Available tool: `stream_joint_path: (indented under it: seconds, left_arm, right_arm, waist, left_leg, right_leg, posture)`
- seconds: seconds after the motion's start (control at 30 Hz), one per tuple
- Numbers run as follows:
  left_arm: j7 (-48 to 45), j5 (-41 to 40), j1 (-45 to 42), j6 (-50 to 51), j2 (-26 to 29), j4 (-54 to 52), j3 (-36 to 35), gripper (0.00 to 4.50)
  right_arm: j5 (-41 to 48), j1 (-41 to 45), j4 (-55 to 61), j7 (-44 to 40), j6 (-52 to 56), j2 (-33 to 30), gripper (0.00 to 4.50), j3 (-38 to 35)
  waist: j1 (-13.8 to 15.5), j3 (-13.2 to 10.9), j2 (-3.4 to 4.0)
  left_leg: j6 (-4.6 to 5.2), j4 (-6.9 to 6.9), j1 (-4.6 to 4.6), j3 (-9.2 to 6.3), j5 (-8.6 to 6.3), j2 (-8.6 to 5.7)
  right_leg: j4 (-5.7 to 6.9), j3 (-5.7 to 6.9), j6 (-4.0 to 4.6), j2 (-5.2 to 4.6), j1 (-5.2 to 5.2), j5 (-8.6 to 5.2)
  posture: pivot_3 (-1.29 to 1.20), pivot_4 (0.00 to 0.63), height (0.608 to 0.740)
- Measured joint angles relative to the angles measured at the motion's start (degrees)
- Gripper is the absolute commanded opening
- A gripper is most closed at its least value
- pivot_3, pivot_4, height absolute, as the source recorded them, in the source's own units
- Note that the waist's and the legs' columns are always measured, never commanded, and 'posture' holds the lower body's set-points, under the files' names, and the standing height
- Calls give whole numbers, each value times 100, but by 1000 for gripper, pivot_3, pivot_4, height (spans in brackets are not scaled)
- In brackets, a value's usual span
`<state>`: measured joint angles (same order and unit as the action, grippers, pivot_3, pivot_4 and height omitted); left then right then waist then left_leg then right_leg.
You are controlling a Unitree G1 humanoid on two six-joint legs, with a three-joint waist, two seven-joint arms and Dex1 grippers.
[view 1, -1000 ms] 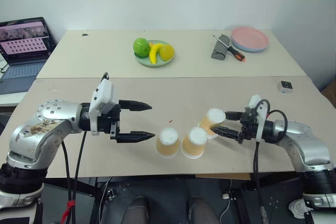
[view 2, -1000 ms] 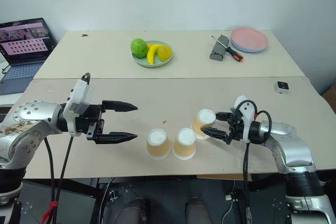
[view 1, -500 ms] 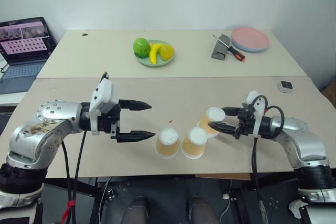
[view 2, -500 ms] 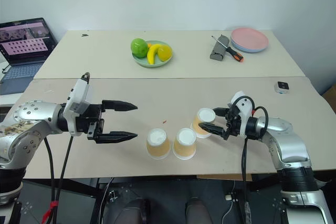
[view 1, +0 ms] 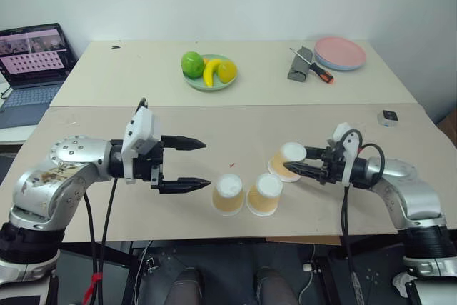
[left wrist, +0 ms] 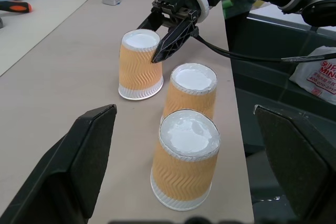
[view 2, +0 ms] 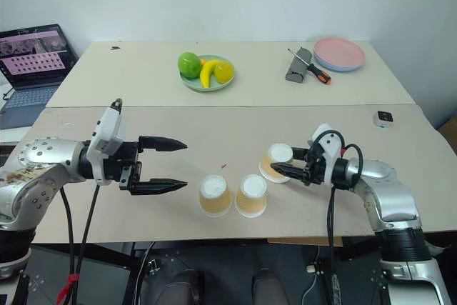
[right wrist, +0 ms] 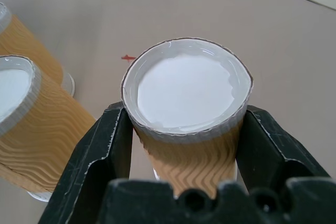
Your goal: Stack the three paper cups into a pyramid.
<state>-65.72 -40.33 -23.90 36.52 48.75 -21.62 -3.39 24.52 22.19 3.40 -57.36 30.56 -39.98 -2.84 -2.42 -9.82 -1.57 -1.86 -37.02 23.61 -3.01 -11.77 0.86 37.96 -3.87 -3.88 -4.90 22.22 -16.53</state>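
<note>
Right wrist view: right pincer (right wrist: 186, 145) clamps cup (right wrist: 186, 90).

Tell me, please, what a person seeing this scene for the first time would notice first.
Probably the three paper cups upside down near the table's front edge: two side by side, and a third cup gripped by the right tool. The left tool hangs open beside them, and a plate of fruit brightens the far table.

right gripper (view 2: 280, 169) clamps third cup (view 2: 275, 162); two cups (view 2: 232, 194) side by side; left gripper (view 2: 173, 166) agape.
</note>
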Motion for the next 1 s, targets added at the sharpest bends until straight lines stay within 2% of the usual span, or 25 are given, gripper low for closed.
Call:
stream_joint_path:
  seconds: [0.1, 0.3, 0.4, 0.53, 0.7, 0.87, 1.0]
  left_arm:
    - [2, 11, 43, -4, -12, 0, 29, 4500]
    - [-5, 59, 39, -8, -36, 5, 60, 4500]
    - [-26, 71, 16, -27, -89, 16, 118, 4500]
    - [-32, 81, -5, -47, -162, 39, 227, 4500]
    - [-11, 82, -18, -49, -202, 54, 235, 4500]
    - [11, 75, -14, -44, -201, 50, 234, 4500]
    - [46, 68, 13, -30, -198, 5, 230, 4500]
  right_arm:
    - [383, 232, 409, -8, 296, -110, 2528, -126]
    - [1292, 1308, 1039, -421, 994, -723, 2528, -424]
    - [1621, 1977, 1065, -941, 1279, -1004, 2528, -292]
    - [2083, 2784, 826, -1419, 1794, -1001, 2528, 2]
    - [2288, 3136, 722, -1588, 2203, -751, 2528, 365]
    - [2023, 3093, 698, -1612, 2228, -643, 2528, 872]
    - [1884, 2984, 726, -1630, 2177, -614, 2528, 948]
  waist:
    - [-10, -2, 2]
    - [2, -3, 3]
    - [3, -3, 4]
    - [-8, -3, 4]
    - [-1, -3, 3]
    - [2, -3, 4]
    - [3, -3, 3]
  left_leg:
    - [0, 0, 0, 0, 0, 1]
    - [0, 1, 3, -2, 0, 1]
    - [0, 2, 2, -2, 0, 3]
    - [0, 1, 2, -2, 0, 3]
    - [0, 1, 7, -3, 0, 2]
    - [0, 0, 10, -3, 0, 1]
    - [0, 0, 12, -4, 0, 2]
  right_leg:
    - [1, -1, 0, 0, 1, 0]
    - [-5, 2, 0, 0, 1, 0]
    - [-5, 3, 0, 0, 1, 0]
    - [-2, 2, 0, 0, 2, 0]
    - [-2, 4, 1, 0, 5, 0]
    - [-1, 4, 0, 0, 8, 0]
    - [-1, 4, 0, 0, 10, 0]
  posture:
    - [0, 150, 740]
    - [0, 150, 740]
    - [0, 150, 740]
    - [0, 150, 740]
    - [0, 150, 740]
    - [0, 150, 740]
    - [0, 150, 740]
